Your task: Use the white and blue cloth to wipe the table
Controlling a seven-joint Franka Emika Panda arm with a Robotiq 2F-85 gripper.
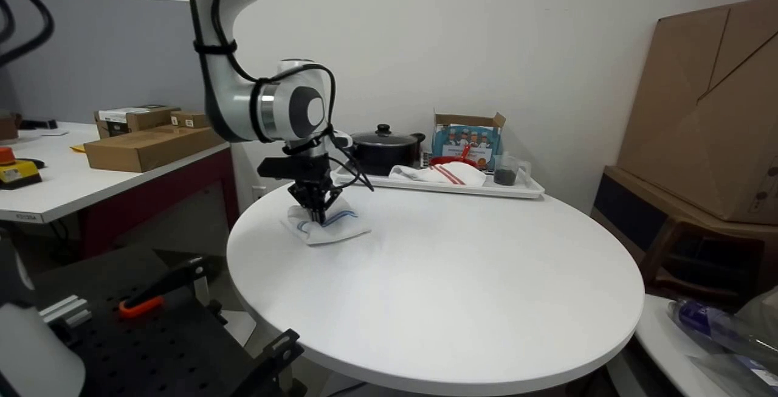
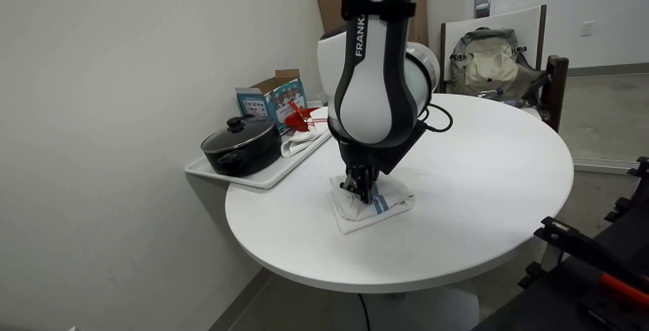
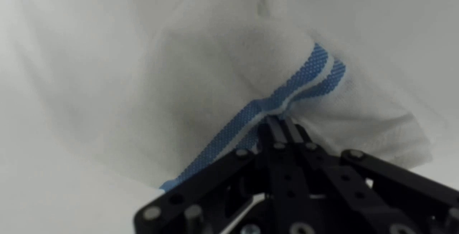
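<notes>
The white cloth with blue stripes lies folded and rumpled on the round white table, toward one side. The cloth shows in both exterior views [image 1: 340,234] [image 2: 357,223] and fills much of the wrist view [image 3: 208,69]. The table's bare top shows in both exterior views [image 1: 450,287] [image 2: 476,179]. My gripper [image 1: 317,219] points down into the middle of the cloth; it also shows in an exterior view [image 2: 366,199]. In the wrist view, the fingertips [image 3: 282,120] are close together with blue-striped fabric pinched between them. The very tips are hidden in the fabric.
A white tray [image 1: 529,193] at the table's wall side holds a black lidded pot [image 1: 384,149], a red-striped towel [image 1: 457,173], a red utensil [image 2: 299,118], a clear cup [image 1: 506,171] and a colourful box [image 1: 465,141]. Black clamps [image 1: 276,351] stand by the table's edge.
</notes>
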